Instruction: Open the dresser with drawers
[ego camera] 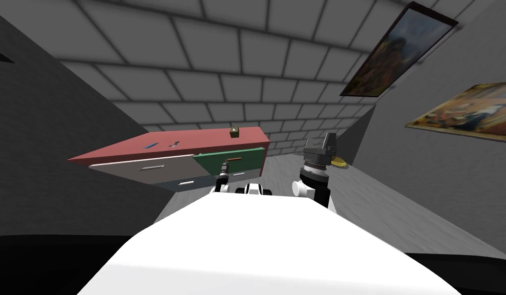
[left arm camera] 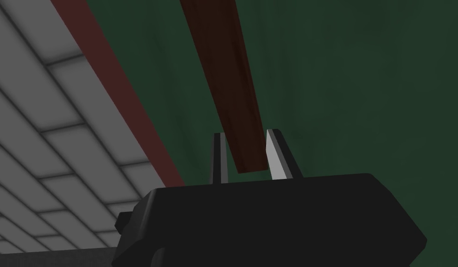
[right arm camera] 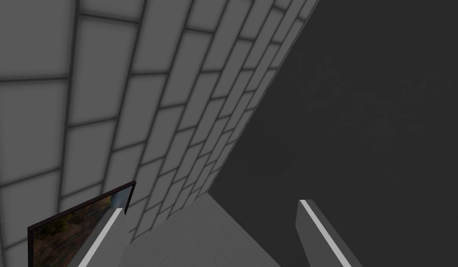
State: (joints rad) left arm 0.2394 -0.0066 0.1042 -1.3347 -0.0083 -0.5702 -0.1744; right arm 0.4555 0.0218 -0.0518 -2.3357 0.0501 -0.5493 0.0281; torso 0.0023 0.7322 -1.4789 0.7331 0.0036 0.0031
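Observation:
The dresser (ego camera: 144, 166) has a red top, grey drawer fronts with pale handles and one green drawer front (ego camera: 247, 159) at its right. That green front (left arm camera: 362, 83) carries a reddish-brown bar handle (left arm camera: 228, 79). My left gripper (left arm camera: 245, 153) is open around the end of this handle, one finger on each side. In the head view the left gripper (ego camera: 226, 168) sits at the handle (ego camera: 233, 160), and the green drawer looks pulled slightly forward of the grey fronts. My right gripper (right arm camera: 209, 232) is open and empty, raised at the right (ego camera: 326, 141).
On the dresser top lie a small brown box (ego camera: 234, 132), a blue item (ego camera: 150, 145) and a small dark item (ego camera: 173, 143). A yellow object (ego camera: 339, 162) lies on the floor by the right wall. Grey walls close in on both sides.

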